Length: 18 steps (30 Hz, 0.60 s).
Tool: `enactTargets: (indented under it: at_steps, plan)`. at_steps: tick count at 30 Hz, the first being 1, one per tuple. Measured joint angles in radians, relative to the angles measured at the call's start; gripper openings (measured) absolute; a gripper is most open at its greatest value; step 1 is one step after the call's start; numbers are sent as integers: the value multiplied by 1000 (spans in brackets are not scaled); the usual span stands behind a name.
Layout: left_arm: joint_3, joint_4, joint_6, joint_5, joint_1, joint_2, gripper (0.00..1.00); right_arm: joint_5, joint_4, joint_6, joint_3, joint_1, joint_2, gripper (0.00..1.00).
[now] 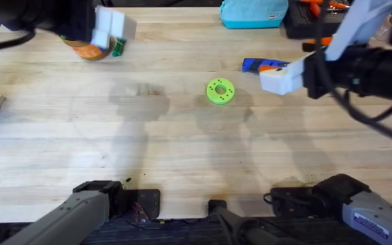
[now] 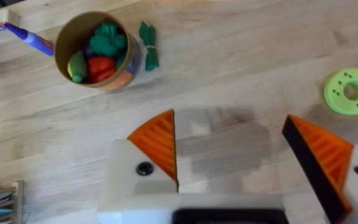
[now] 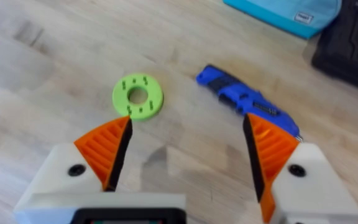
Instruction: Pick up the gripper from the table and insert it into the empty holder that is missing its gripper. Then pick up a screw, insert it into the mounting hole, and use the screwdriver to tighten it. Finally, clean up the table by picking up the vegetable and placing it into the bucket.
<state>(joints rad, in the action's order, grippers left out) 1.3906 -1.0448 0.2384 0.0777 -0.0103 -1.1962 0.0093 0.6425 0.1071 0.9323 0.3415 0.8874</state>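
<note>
left gripper [image 2: 232, 146]: fingers spread wide, nothing held; sits upper left of overhead frame, over the bucket area
right gripper [image 3: 185, 152]: fingers wide, empty; right side of overhead frame
vegetable [image 2: 148, 45]: dark green, lies on the table just beside the bucket, on its right in the left wrist view; long axis runs roughly top to bottom of that frame
bucket [image 2: 64, 43]: orange tub, upright, toy veg already inside
key relation: vegetable lies up and left of the left fingers in the wrist frame; left arm far nearer than right
lime disc [image 3: 138, 98]: mid table, between the arms
blue utility knife: just beside right gripper
likely step: left arm reaches for vegetable
</note>
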Motion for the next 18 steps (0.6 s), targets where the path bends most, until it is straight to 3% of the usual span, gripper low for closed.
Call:
enactTargets:
  at_steps: [6, 11, 18]
  plan:
    - [-4, -23, 2, 2, 24, 77, 993, -2, 70, 1, 25, -1, -1, 994]
    - [-8, 73, 5, 14, 49, 129, 993, -42, 9, 1, 25, 0, 6, 994]
    - [-8, 31, 5, 30, 49, 128, 993, -69, -6, 1, 26, 0, 7, 994]
